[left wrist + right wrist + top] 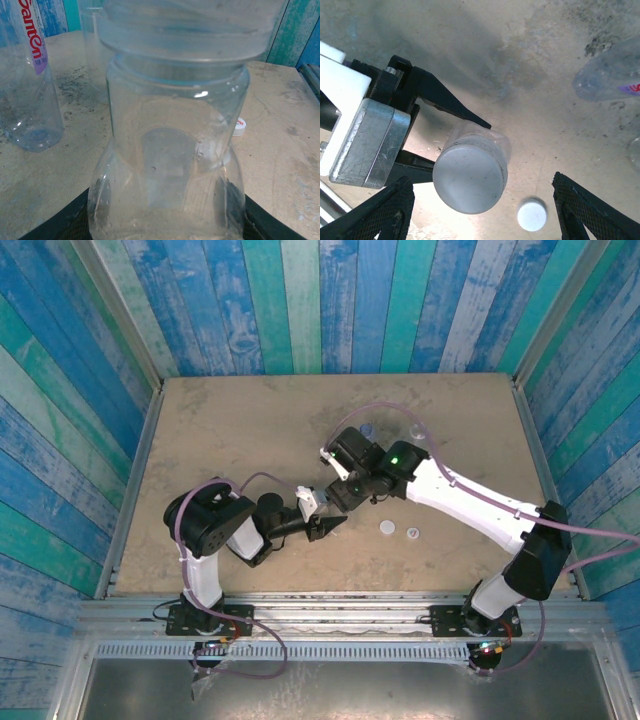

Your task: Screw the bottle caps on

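Directly under the right gripper, whose jaws stand spread, a cap sits on the upright bottle that the left gripper pinches.

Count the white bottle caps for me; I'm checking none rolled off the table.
3. One cap sits on the clear bottle held in the left gripper; two more lie side by side on the table just right of it. The arms could hide others.

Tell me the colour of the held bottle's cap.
White round plastic cap on clear bottle; clearest in right wrist view.
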